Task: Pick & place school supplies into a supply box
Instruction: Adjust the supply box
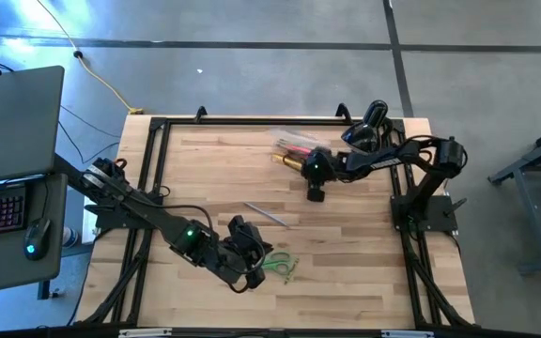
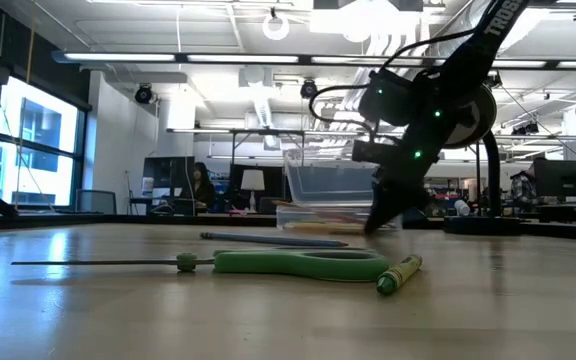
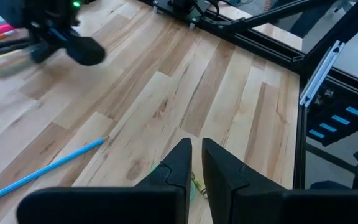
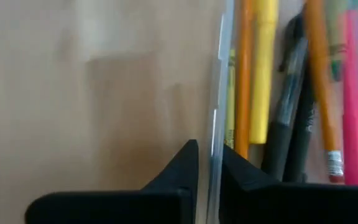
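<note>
Our right gripper (image 4: 209, 165) pinches the box (image 4: 219, 93) wall; left gripper (image 3: 193, 163) hovers nearly closed, empty, above scissors (image 2: 298, 263).

Two robot grippers are in view. The left gripper (image 1: 249, 246) has one pair of green-handled scissors (image 2: 298, 263) and one green crayon (image 2: 399, 274) just beside it, and one thin blue pencil (image 1: 267, 215) lies a little beyond its fingertips. The right gripper (image 4: 209, 163) sits at the wall of one clear supply box (image 2: 330, 190). Past that wall lie about seven pens and pencils: two orange, two yellow, two dark, one pink.
</note>
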You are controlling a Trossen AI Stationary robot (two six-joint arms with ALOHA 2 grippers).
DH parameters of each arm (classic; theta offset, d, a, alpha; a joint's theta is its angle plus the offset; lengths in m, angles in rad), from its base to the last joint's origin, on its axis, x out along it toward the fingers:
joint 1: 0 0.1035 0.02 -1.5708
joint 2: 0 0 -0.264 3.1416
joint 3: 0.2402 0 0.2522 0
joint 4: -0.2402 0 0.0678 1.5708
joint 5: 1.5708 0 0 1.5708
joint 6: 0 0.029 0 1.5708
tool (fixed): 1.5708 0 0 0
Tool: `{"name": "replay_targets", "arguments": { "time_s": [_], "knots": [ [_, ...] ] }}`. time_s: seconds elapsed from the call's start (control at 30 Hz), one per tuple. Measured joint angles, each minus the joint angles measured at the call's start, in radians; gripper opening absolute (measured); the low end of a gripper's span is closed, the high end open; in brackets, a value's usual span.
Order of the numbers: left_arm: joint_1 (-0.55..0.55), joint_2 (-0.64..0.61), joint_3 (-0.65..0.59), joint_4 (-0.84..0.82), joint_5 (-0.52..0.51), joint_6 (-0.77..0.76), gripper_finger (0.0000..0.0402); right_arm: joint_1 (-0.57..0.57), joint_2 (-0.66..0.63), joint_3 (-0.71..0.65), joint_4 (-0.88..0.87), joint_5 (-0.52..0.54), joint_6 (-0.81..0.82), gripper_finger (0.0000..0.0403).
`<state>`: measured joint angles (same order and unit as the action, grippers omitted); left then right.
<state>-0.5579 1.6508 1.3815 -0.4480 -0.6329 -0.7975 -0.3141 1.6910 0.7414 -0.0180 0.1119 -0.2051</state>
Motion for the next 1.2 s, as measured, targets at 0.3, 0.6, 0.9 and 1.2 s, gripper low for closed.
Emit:
{"name": "replay_targets", "arguments": {
  "time_s": [0.3, 0.6, 0.9, 1.2],
  "knots": [
    [0.0, 0.0, 0.0, 0.001, 0.004, -0.001, 0.0067, 0.187, -0.083, -0.006, -0.172, -0.016, 0.032, 0.0006],
    [0.0, 0.0, 0.0, 0.004, 0.022, -0.02, 0.0067, 0.391, -0.258, -0.005, -0.346, 0.026, 0.23, 0.0004],
    [0.0, 0.0, 0.0, 0.005, 0.017, -0.03, 0.0067, 0.476, -0.193, -0.005, -0.361, 0.124, 0.318, 0.0038],
    [0.0, 0.0, 0.0, 0.006, 0.04, -0.05, 0.0067, 0.482, -0.137, -0.005, -0.37, 0.202, 0.342, 0.0121]
  ]
}}
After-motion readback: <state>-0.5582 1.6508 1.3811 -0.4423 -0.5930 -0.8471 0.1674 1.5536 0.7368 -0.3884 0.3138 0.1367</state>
